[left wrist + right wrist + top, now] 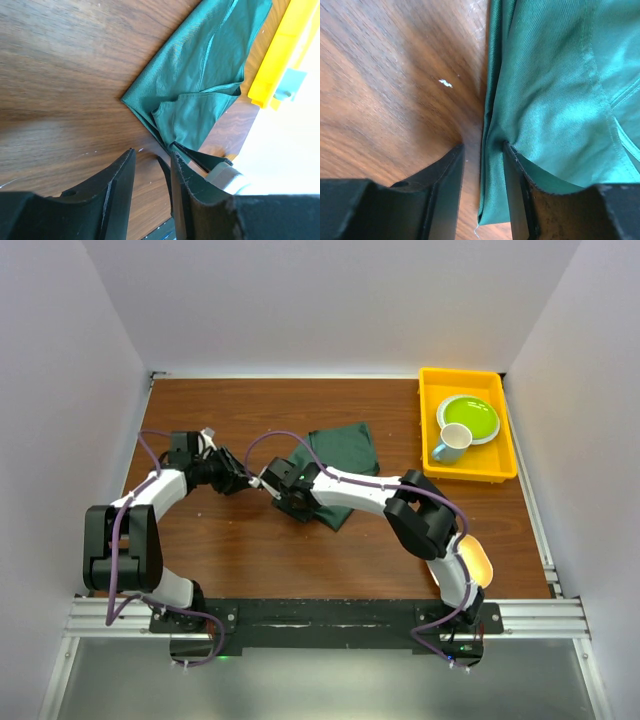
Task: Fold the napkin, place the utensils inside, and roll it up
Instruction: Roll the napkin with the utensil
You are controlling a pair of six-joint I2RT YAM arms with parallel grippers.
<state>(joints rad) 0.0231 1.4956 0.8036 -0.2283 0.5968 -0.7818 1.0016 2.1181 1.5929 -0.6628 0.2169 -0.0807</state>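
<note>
The dark green napkin (345,445) lies crumpled and partly folded on the wooden table, its near part hidden under my right arm. My right gripper (290,502) stands over the napkin's near-left corner. In the right wrist view the napkin (560,90) has its doubled edge between the jaws of the right gripper (482,145), against one finger, with a gap to the other. My left gripper (250,480) is just left of that corner. In its own view the left gripper (152,152) is open over bare wood, short of the napkin (200,75). The utensils are out of view.
A yellow tray (428,430) at the back right holds a green plate (468,418) and a pale cup (452,443). A pale orange object (478,562) shows partly behind the right arm near its base. White walls close in the table on three sides.
</note>
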